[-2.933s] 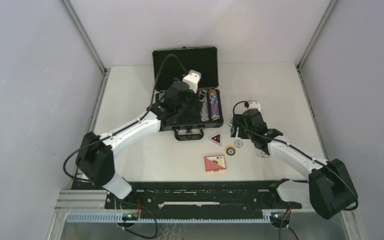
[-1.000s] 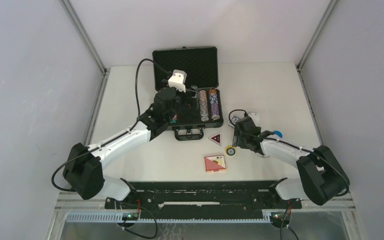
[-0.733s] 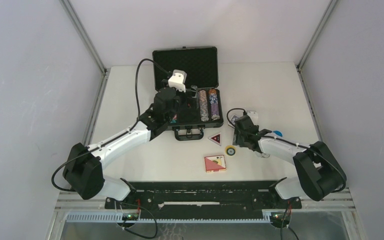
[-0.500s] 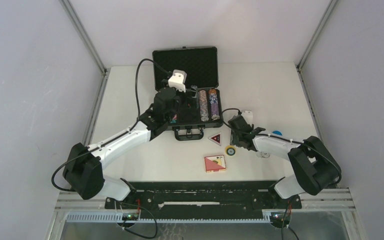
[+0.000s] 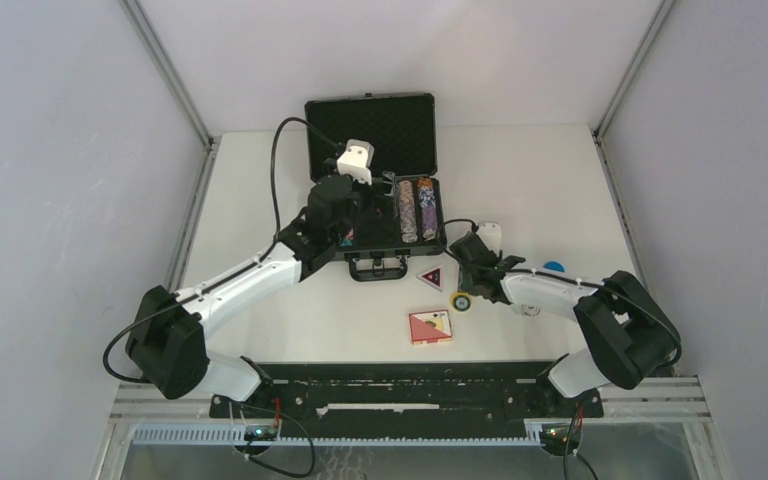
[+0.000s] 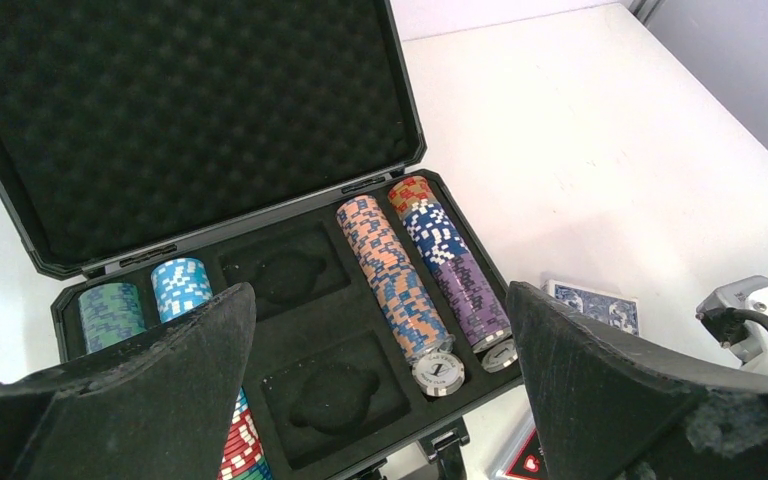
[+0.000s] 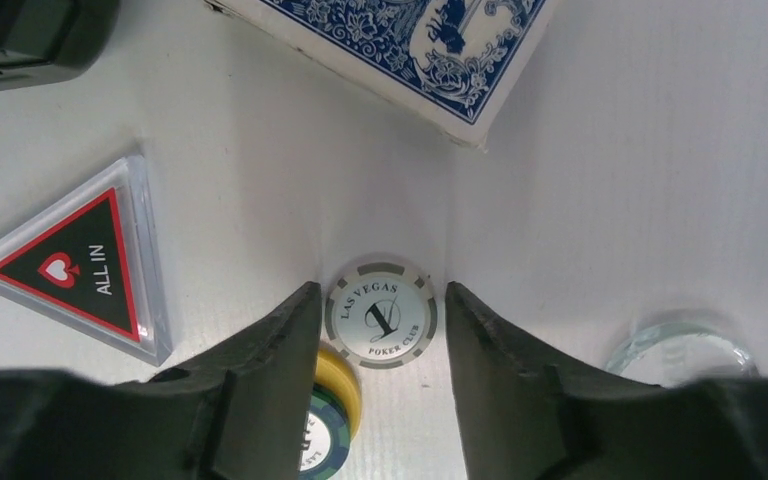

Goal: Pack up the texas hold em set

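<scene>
The black briefcase (image 5: 371,128) lies open; in the left wrist view its foam lid (image 6: 200,120) stands up behind rows of chips (image 6: 395,275) and two empty recesses (image 6: 332,395). My left gripper (image 6: 380,400) hovers wide open above the tray, holding nothing. My right gripper (image 7: 382,292) is down at the table, its jaws straddling a flat white chip (image 7: 381,315), the left finger nearly touching it and a small gap on the right. A yellow and green chip stack (image 7: 338,415) sits under the left finger. The blue deck (image 7: 410,50) and the triangular ALL IN button (image 7: 75,260) lie close by.
A red deck (image 5: 430,327) lies near the front, with a clear round disc (image 7: 682,350) in front of my right arm and a small blue button (image 5: 554,267) behind it. The case's handle and latches (image 5: 378,266) face the loose pieces.
My right gripper has slid left toward the case and narrowed its jaws around the white chip. The left arm, risen from the tray earlier, has held still over the last second.
</scene>
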You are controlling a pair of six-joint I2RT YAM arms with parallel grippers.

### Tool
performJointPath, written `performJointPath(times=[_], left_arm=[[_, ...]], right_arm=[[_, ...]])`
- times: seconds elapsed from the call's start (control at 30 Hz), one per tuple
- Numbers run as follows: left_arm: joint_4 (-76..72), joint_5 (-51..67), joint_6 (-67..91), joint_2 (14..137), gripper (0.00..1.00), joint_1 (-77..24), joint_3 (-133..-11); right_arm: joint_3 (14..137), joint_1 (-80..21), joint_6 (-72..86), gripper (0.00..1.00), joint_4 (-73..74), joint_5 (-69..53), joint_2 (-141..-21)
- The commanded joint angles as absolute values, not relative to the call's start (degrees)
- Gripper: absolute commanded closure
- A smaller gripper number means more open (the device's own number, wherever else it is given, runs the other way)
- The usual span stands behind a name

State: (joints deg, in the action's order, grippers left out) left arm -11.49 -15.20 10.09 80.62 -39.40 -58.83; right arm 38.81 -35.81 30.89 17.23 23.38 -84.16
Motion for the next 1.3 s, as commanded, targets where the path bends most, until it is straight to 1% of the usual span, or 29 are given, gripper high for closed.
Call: performJointPath(times=[0.0, 0.03, 0.13, 0.2, 0.37, 0.53, 0.67, 0.7, 0.8, 0.83, 1.0, 1.13, 1.27], left_arm=[[-14.1, -14.6, 9.9, 80.2, 0.00, -39.2, -57.7], [-14.1, -14.6, 10.0, 80.3, 0.00, -39.2, -57.7], [-14.1, -14.5, 10.1, 80.4, 0.00, -39.2, -57.8], [-14.2, -14.2, 10.4, 80.6, 0.00, -39.2, -57.8], [-14.4, -13.4, 11.0, 80.9, 0.00, -39.1, -57.7], [-14.5, -13.0, 11.2, 80.8, 0.00, -39.2, -57.7], [-14.3, -13.1, 11.0, 80.6, 0.00, -39.1, -57.7], [-14.3, -13.1, 11.0, 80.6, 0.00, -39.1, -57.7], [-14.0, -13.2, 10.7, 80.6, 0.00, -39.2, -57.7], [-14.0, -13.2, 10.7, 80.6, 0.00, -39.1, -57.7], [-14.0, -13.2, 10.7, 80.7, 0.00, -39.1, -57.8], [-14.0, -13.4, 10.6, 80.9, 0.00, -39.2, -57.8], [-14.0, -13.1, 10.8, 80.9, 0.00, -39.1, -57.8]], right_arm=[[39.1, -36.4, 31.4, 0.34, 19.9, 22.9, -82.6], [39.0, -36.5, 31.5, 0.30, 20.0, 22.8, -82.3], [39.0, -37.1, 31.6, 0.28, 20.8, 23.1, -81.7], [38.9, -37.6, 31.8, 0.29, 21.5, 23.4, -81.6], [38.7, -39.0, 33.0, 0.38, 22.1, 23.9, -81.5], [37.6, -38.9, 33.1, 0.42, 20.6, 23.2, -82.1], [36.8, -37.8, 32.9, 0.43, 18.5, 21.3, -82.7], [36.6, -37.4, 32.9, 0.41, 18.2, 21.0, -82.9], [36.4, -36.0, 32.5, 0.29, 18.1, 20.8, -82.7], [36.3, -35.7, 32.2, 0.28, 17.9, 20.5, -82.4], [36.1, -35.1, 31.1, 0.37, 17.6, 20.2, -82.2], [36.2, -36.7, 31.1, 0.40, 18.1, 21.9, -82.1], [36.2, -37.3, 31.2, 0.41, 18.6, 21.5, -82.2]])
